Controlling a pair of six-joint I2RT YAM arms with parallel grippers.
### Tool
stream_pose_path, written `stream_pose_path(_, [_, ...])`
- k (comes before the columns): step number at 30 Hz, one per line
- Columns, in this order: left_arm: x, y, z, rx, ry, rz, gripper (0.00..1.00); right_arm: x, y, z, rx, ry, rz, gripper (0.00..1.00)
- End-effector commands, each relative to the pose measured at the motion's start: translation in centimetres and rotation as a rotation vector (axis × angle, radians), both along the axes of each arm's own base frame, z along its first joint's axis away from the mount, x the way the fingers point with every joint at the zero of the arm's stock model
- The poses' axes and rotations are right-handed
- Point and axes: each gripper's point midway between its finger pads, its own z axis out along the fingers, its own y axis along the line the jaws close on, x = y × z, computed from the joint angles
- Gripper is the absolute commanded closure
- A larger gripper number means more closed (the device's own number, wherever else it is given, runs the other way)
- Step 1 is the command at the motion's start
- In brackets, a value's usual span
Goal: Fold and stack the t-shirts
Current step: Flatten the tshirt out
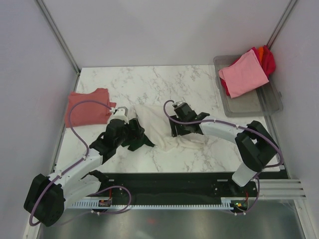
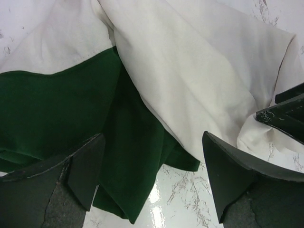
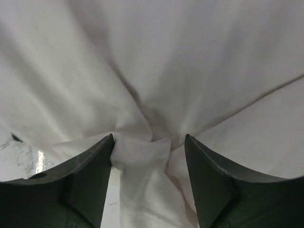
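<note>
A cream-white t-shirt (image 1: pixel 158 123) lies crumpled in the middle of the marble table, partly over a dark green t-shirt (image 1: pixel 142 142). A brick-red t-shirt (image 1: pixel 87 109) lies folded at the left. My left gripper (image 1: pixel 132 130) is open and low over the green shirt's edge (image 2: pixel 71 109), where the white cloth (image 2: pixel 199 66) overlaps it. My right gripper (image 1: pixel 179 130) is open and low over the white shirt. A raised bunch of white cloth (image 3: pixel 142 152) sits between its fingers and touches the left finger (image 3: pixel 90 171).
A clear grey bin (image 1: pixel 259 102) at the back right holds a pink cloth (image 1: pixel 243 74) over red and orange ones. Walls and frame posts enclose the table on three sides. The right gripper's black finger shows at the right edge of the left wrist view (image 2: pixel 285 116).
</note>
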Motion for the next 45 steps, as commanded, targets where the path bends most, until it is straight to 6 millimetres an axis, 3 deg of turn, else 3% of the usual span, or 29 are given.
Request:
stream_pose_path(1, [1.1,-0.4,1.6,0.006,-0.061,-0.016,0.1,0.4,-1.0,0.1,-0.042,-0.011,-0.007,0.27])
stream_pose_path(2, [1.1,-0.4,1.6,0.005,-0.06,-0.019,0.09,0.4,-0.8,1.4,-0.007,-0.047,-0.009,0.25])
stream_pose_path(4, [1.1,-0.5,1.8,0.002,-0.062,-0.023,0.1,-0.7,-1.5,1.4,0.001,-0.05,-0.011,0.23])
stream_pose_path(5, [1.1,-0.6,1.9,-0.001,-0.064,-0.025,0.1,-1.0,-1.7,2.6,0.023,-0.077,-0.009,0.22])
stream_pose_path(10, [1.0,-0.6,2.0,-0.005,-0.067,-0.031,0.1,-3.7,-2.6,3.9,0.06,-0.116,0.017,0.2])
stream_pose_path(15, [0.9,-0.7,2.0,-0.007,-0.067,-0.035,0.1,-6.0,-2.0,5.6,0.125,-0.131,0.059,0.24])
stream_pose_path(20, [0.9,-1.1,2.2,-0.017,-0.069,-0.054,0.1,-8.8,-0.8,5.1,0.176,-0.076,0.114,0.35])
stream_pose_path(24, [0.8,-1.3,2.1,-0.018,-0.063,-0.064,0.1,-10.4,-0.6,3.1,0.191,-0.018,0.129,0.4])
stream_pose_path(30, [0.8,-1.3,2.1,-0.019,-0.064,-0.065,0.1,-10.4,-0.1,1.1,0.216,0.001,0.124,0.41])
stream_pose_path(35, [0.8,-1.3,2.1,-0.018,-0.063,-0.064,0.1,-9.2,-0.5,-1.2,0.164,0.016,0.084,0.45])
stream_pose_path(38, [0.8,-1.2,2.0,-0.018,-0.062,-0.062,0.1,-7.6,-1.9,-1.9,0.155,0.012,0.019,0.46])
stream_pose_path(45, [0.8,-1.3,2.0,-0.017,-0.06,-0.062,0.11,-2.9,-9.1,-2.4,0.095,-0.049,-0.24,0.46])
